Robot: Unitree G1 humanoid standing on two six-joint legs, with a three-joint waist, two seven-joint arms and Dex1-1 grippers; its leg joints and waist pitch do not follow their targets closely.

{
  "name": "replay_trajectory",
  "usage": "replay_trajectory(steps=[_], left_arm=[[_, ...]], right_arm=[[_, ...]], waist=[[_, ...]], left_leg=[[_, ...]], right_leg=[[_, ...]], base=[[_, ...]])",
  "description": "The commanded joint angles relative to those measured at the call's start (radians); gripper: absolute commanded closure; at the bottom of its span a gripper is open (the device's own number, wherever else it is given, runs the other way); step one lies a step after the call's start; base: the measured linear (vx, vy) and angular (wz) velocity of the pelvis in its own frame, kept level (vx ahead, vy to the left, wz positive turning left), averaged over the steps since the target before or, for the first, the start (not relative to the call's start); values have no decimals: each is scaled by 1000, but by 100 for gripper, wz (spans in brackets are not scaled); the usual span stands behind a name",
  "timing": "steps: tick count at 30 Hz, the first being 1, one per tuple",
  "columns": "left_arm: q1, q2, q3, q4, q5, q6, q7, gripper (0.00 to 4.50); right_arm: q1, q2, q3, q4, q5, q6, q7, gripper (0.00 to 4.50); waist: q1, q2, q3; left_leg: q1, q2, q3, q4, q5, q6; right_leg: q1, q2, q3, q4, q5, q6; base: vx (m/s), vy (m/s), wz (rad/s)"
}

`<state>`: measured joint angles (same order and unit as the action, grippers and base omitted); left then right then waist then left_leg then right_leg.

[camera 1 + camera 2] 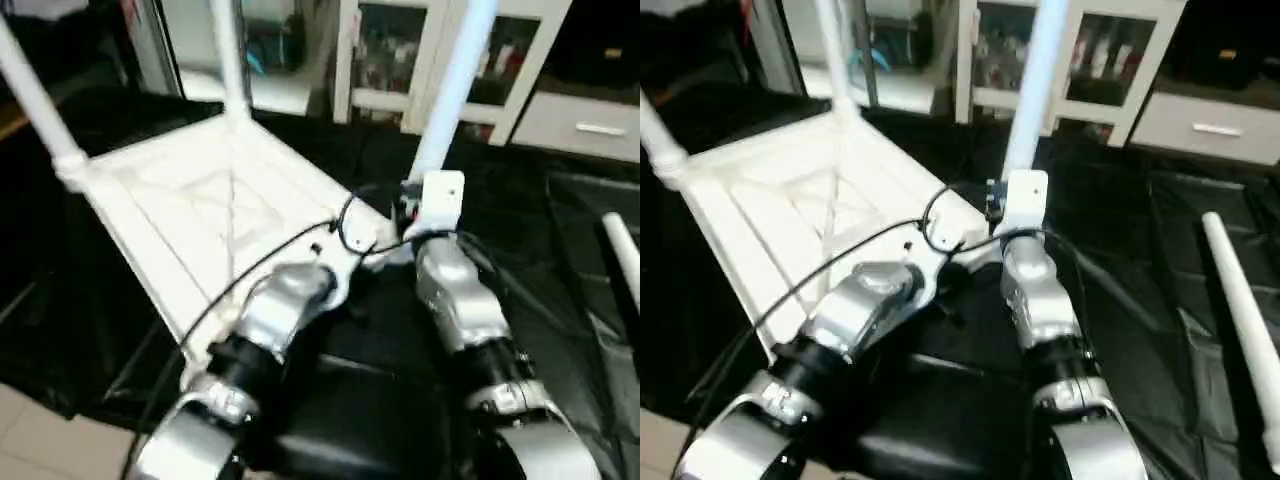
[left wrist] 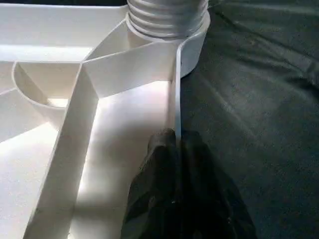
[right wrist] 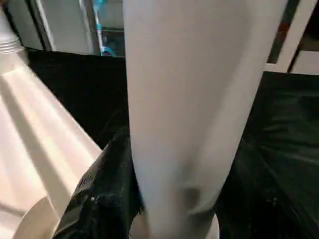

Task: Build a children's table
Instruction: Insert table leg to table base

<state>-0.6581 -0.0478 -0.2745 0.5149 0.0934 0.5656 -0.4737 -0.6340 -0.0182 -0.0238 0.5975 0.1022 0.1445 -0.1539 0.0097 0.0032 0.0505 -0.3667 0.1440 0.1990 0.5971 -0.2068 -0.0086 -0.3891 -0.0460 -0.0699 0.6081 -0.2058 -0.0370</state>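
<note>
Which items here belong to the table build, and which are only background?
Part of the job:
- white table top, underside up
- three legs standing in its corner sockets: far left, far middle, near one
- loose leg lying on the black cloth
- left hand on the top's rim
- right hand around the near leg

Just background:
- white cabinets
- black cloth

White tabletop (image 1: pixel 190 215) upside down w/ three legs (image 1: pixel 455 80) upright, fourth leg (image 1: pixel 1240 320) lying apart.

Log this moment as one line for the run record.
stage: third leg going in | left gripper: shut on table top rim | right gripper: around upright leg | loose leg: lying on black cloth
</note>
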Motion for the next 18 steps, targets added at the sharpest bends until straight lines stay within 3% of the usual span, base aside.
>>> replay_trajectory(steps=[1, 5, 11, 12, 15, 16, 18], left_arm=[[-27, -29, -18, -126, -49, -33, -44, 450], [-24, -16, -14, -126, -51, -30, -43, 450], [-26, -10, -1, -126, -44, -24, -47, 450], [-26, -8, 0, -127, -45, -25, -50, 450], [-24, 5, -2, -134, -47, -28, -63, 450], [-23, 10, -2, -136, -48, -30, -67, 450], [-17, 33, -4, -144, -49, -48, -91, 450]], right_arm=[[34, -4, -26, 170, -19, 61, -37, 265], [19, -6, -29, 196, -20, 44, -42, 265], [-16, -2, -37, 250, -6, -43, 16, 265], [-15, -5, -28, 236, -5, -62, 48, 230], [-7, -15, -20, 168, 20, -77, 127, 192], [-5, -19, -17, 151, 25, -72, 142, 190], [11, -40, -11, 71, 49, -18, 196, 169]], waist=[[11, -15, -59], [6, -18, -53], [3, -17, -53], [4, -13, -54], [4, -14, -58], [9, -9, -61], [22, -15, -70]], left_leg=[[6, 95, -48, -65, -102, 75], [6, 94, -50, -67, -144, 58], [6, 94, -49, -65, -154, 55], [7, 94, -49, -65, -151, 57], [4, 95, -48, -62, -118, 78], [5, 97, -48, -59, -93, 89], [1, 93, -44, -51, -28, 120]], right_leg=[[50, -130, 69, -76, -82, -213], [48, -130, 70, -84, -167, -198], [46, -130, 70, -84, -171, -200], [46, -131, 70, -83, -164, -203], [50, -128, 69, -74, -86, -221], [52, -130, 70, -68, -45, -232], [56, -126, 71, -54, 65, -246]], base=[[0, 0, 0], [0, 0, 0], [0, 0, 0], [0, 0, 0], [0, 0, 0], [0, 0, 0], [0, 0, 0]])
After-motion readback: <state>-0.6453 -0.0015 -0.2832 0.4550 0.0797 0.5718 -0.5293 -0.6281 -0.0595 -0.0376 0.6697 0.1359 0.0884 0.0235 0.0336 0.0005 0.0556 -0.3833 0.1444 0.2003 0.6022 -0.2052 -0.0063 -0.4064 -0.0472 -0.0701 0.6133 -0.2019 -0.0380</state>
